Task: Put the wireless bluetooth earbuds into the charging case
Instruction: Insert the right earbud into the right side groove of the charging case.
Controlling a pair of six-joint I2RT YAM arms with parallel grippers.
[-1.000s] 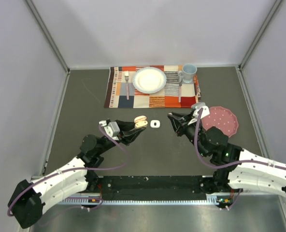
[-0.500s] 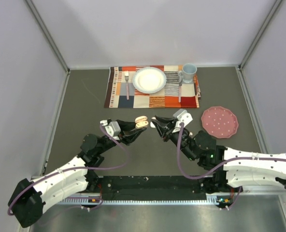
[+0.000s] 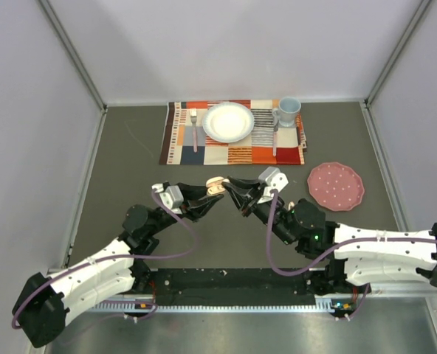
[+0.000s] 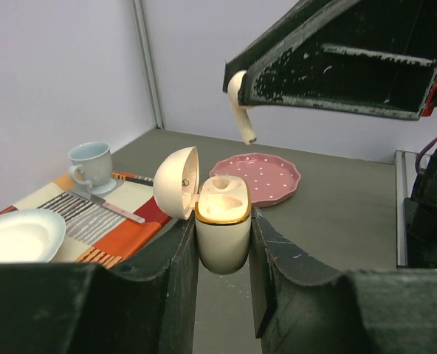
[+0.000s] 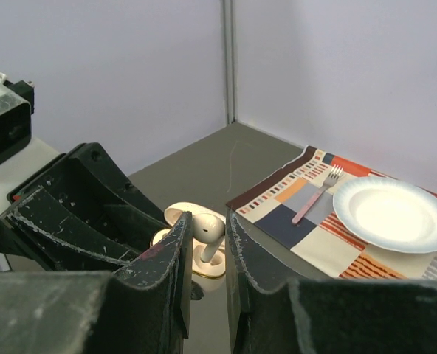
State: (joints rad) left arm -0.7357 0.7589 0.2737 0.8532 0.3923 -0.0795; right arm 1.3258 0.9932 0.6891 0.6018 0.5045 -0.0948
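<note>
Here, right hand [image 3: 230, 184] holds earbud [image 4: 239, 109] above case [image 4: 222, 225].

This is looking like a robotics lab cell: pale panels [image 3: 233, 44] in metal framing [image 3: 71, 51] are enclosing a dark table [image 3: 130, 169] where robot arms [image 3: 381, 251] are reaching near a placemat [image 3: 181, 151], plate [image 3: 228, 122] and cup [image 3: 288, 110].
</note>
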